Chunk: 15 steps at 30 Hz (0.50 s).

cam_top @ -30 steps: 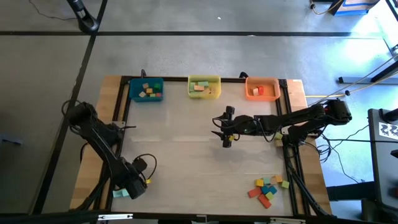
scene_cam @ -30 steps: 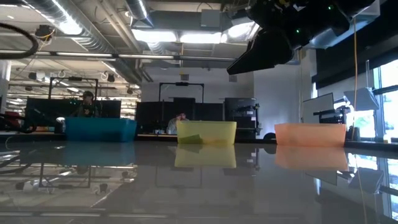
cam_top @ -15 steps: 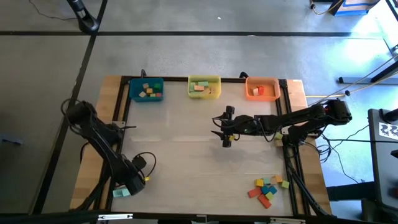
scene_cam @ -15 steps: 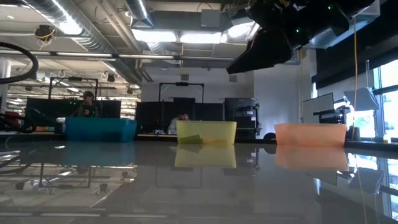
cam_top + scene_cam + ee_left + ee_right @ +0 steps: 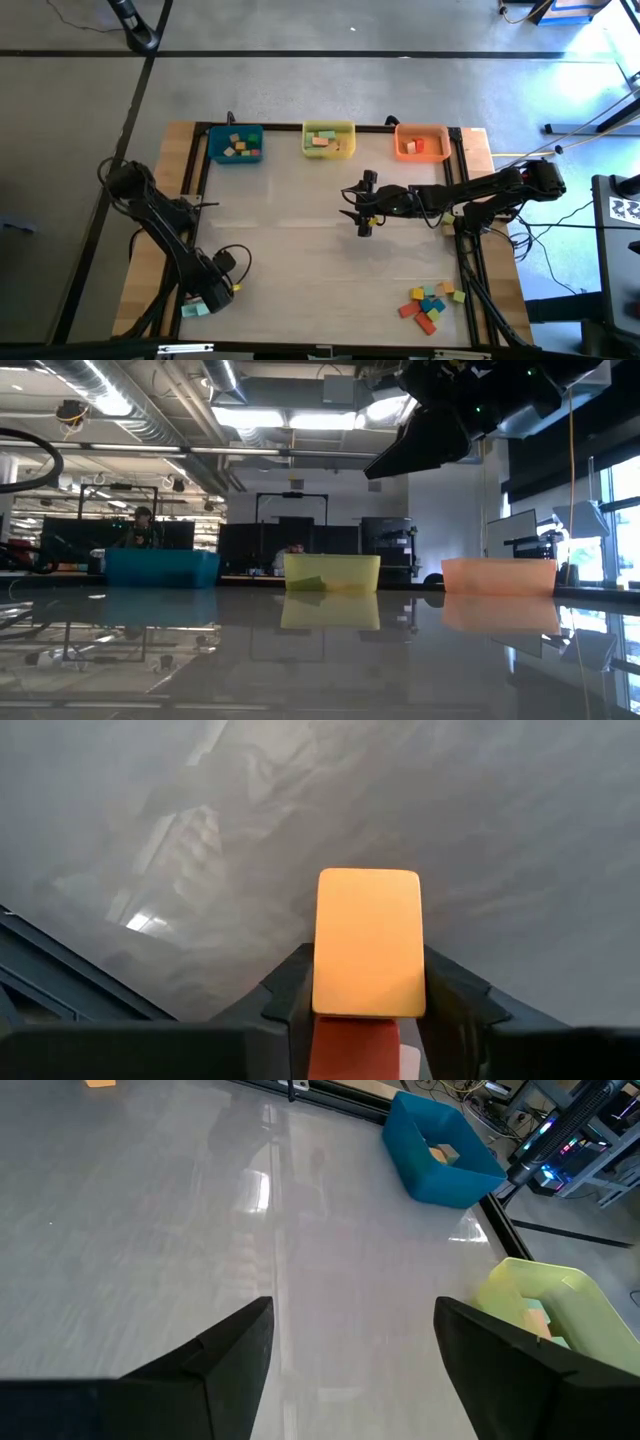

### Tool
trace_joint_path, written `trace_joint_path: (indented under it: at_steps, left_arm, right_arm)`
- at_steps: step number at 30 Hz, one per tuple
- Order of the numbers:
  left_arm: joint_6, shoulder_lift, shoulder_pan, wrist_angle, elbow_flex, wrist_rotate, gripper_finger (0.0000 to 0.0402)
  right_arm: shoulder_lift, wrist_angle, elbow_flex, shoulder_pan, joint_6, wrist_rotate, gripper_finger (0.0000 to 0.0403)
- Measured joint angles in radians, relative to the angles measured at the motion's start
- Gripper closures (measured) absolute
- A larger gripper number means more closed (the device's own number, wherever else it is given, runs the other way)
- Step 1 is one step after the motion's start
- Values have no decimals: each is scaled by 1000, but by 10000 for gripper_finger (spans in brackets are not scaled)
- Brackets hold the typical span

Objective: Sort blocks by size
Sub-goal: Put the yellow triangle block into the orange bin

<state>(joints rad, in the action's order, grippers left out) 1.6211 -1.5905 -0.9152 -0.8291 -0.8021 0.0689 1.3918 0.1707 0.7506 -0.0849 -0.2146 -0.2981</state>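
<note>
The left gripper (image 5: 367,1010) sits at the table's near-left corner, its two dark fingers pressed against the sides of a flat orange block (image 5: 368,942). The right gripper (image 5: 350,1355) hangs wide open and empty above mid-table. Small mixed-colour blocks (image 5: 430,303) lie clustered near the front right; others rest in the blue bin (image 5: 236,144), yellow bin (image 5: 329,139) and orange bin (image 5: 421,142).

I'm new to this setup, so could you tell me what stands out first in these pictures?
Three bins, blue, yellow and orange, line the table's far edge. A heap of coloured blocks sits at the near right corner. The left gripper, at the near left corner, has an orange block between its fingers.
</note>
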Motion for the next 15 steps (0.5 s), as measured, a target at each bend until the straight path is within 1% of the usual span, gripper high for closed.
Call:
trace_joint_path:
  at_steps: [4,7,15]
  left_arm:
    - [4,27,6,3,-2,-7,277]
    - [-2,54,17,39,-13,-38,283]
    - [-90,112,63,77,-13,-168,276]
  right_arm:
    - [0,-2,0,0,0,0,127]
    - [0,-6,0,0,0,0,127]
    - [0,-8,0,0,0,3,127]
